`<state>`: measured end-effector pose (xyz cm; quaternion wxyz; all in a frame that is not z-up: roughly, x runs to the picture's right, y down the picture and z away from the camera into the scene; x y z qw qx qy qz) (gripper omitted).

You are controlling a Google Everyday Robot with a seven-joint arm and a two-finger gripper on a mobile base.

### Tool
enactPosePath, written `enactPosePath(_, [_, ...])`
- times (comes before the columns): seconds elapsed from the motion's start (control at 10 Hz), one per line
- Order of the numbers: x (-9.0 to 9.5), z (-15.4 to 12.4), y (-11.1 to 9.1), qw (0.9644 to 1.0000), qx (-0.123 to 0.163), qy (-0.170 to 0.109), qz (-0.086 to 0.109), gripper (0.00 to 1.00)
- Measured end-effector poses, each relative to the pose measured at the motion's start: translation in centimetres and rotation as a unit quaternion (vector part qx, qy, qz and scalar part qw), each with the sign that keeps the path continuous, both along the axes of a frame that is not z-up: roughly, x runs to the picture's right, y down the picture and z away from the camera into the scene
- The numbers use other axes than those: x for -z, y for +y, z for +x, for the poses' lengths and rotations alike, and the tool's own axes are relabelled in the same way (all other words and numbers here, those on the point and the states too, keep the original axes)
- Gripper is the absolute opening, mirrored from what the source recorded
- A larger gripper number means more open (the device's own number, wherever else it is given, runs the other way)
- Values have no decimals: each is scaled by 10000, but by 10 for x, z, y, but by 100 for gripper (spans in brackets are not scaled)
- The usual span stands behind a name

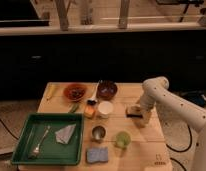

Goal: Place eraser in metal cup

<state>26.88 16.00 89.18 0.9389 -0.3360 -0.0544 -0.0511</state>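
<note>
- The eraser (132,110) sits at centre-right of the frame on the wooden table (146,150), its long axis running roughly left to right.
- The gripper (140,113) is at the eraser's right end; I cannot tell whether it has closed on it.
- The metal cup (98,133) stands upright to the lower left of both, apart from them and just below the white cup (105,108).

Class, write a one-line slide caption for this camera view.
Gripper at the eraser, right of the white cup; metal cup nearer the camera.
</note>
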Motion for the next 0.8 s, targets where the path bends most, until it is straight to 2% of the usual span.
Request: enactPosePath(0.8, [-2, 4, -2, 10000, -11, 48, 10, 80])
